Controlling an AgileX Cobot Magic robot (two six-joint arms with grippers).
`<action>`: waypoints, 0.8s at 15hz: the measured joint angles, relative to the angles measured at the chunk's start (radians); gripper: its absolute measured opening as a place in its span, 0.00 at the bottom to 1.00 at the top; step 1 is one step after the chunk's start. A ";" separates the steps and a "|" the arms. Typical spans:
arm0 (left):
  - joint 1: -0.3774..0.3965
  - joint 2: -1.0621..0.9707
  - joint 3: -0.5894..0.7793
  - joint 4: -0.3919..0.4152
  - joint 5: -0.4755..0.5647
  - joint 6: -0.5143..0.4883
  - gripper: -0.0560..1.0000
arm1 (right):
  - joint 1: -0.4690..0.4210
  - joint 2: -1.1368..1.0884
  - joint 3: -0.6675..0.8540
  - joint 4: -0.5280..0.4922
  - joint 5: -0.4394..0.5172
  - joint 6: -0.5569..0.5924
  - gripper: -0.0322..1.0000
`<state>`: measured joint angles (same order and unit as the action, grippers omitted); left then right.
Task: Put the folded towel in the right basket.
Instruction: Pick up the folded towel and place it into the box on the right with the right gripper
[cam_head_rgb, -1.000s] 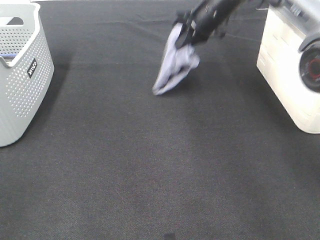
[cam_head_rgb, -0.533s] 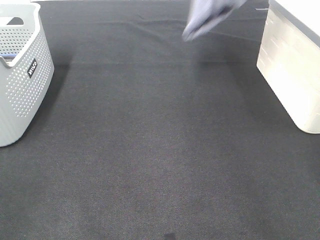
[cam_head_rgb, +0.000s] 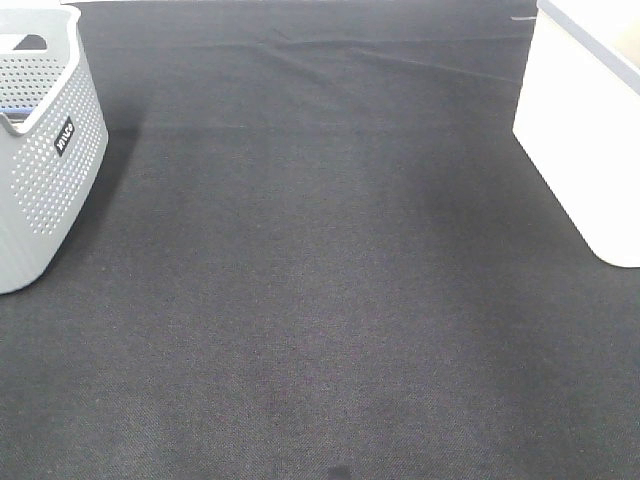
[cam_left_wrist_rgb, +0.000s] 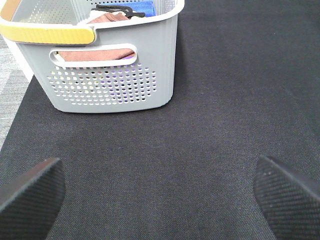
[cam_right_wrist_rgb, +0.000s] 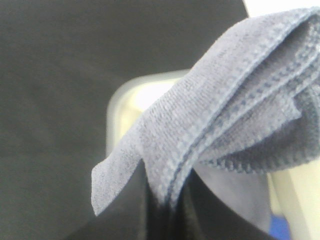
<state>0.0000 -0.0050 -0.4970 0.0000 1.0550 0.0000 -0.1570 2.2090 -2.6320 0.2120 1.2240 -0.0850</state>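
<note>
The folded towel (cam_right_wrist_rgb: 240, 100), pale blue-grey with stitched edges, fills the right wrist view and hangs from my right gripper (cam_right_wrist_rgb: 165, 212), which is shut on it. Below it shows a corner of the white right basket (cam_right_wrist_rgb: 145, 92). In the exterior high view the right basket (cam_head_rgb: 580, 150) stands at the right edge; the towel and both arms are out of that view. My left gripper (cam_left_wrist_rgb: 160, 195) is open and empty, its dark fingertips (cam_left_wrist_rgb: 30, 192) spread wide above the black mat.
A grey perforated basket (cam_head_rgb: 50, 170) stands at the left edge. In the left wrist view this basket (cam_left_wrist_rgb: 115, 85) has a yellow handle and holds several folded cloths. A black mat (cam_head_rgb: 320, 280) covers the table.
My right gripper has lifted the towel off the mat and carried it up and to the right, out of the top of the exterior high view. The left arm has not moved.
</note>
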 joint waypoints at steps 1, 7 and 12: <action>0.000 0.000 0.000 0.000 0.000 0.000 0.98 | -0.022 0.000 0.047 0.000 0.000 0.000 0.12; 0.000 0.000 0.000 0.000 0.000 0.000 0.98 | -0.048 0.001 0.324 -0.066 0.000 0.000 0.13; 0.000 0.000 0.000 0.000 0.000 0.000 0.98 | -0.048 0.000 0.334 -0.085 -0.001 0.001 0.78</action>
<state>0.0000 -0.0050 -0.4970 0.0000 1.0550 0.0000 -0.2050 2.2090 -2.2980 0.1270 1.2230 -0.0840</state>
